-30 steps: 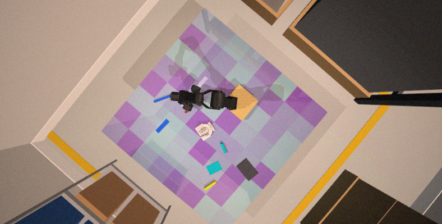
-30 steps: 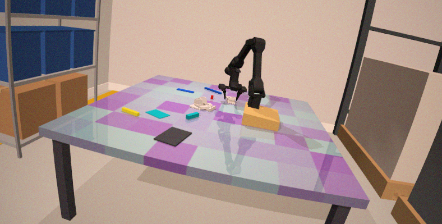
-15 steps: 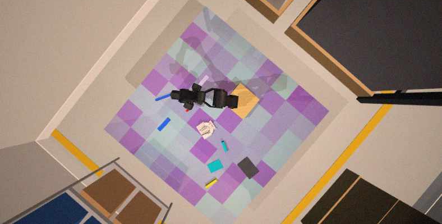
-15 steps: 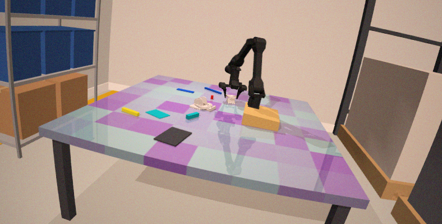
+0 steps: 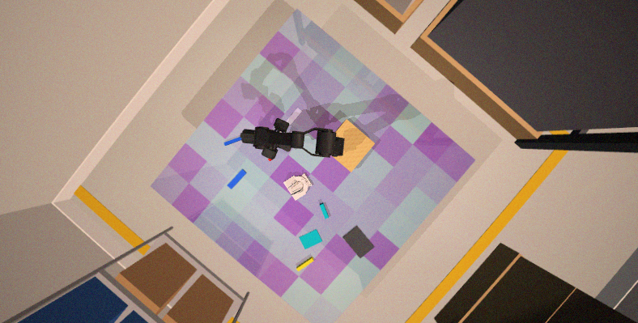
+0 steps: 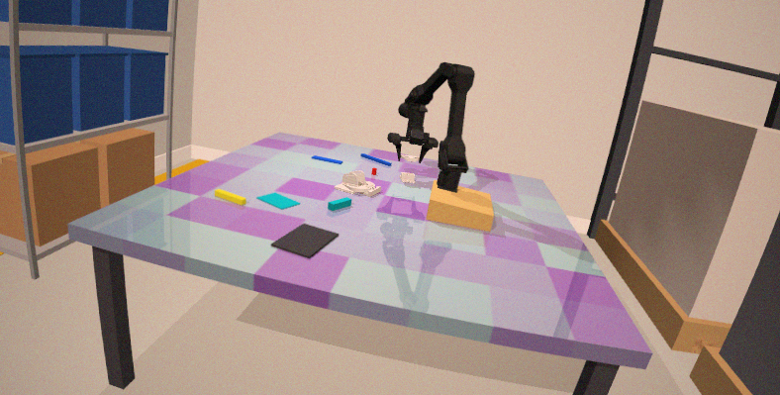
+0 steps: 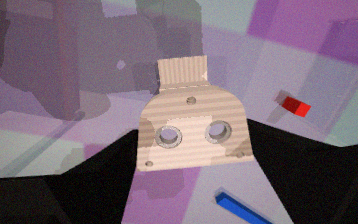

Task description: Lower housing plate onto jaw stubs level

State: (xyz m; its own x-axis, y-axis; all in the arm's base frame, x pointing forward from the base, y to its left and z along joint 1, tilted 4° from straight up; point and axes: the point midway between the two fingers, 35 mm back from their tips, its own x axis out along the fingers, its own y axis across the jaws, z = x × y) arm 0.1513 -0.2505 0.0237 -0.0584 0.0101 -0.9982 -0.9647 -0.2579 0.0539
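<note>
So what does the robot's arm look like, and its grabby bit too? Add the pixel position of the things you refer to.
The arm [image 5: 308, 140] [image 6: 457, 108] is all black, with chunky rounded joints and slim links between them. The gripper [image 6: 410, 160] [image 7: 190, 129] is black too, with two fingers that narrow towards their tips.
</note>
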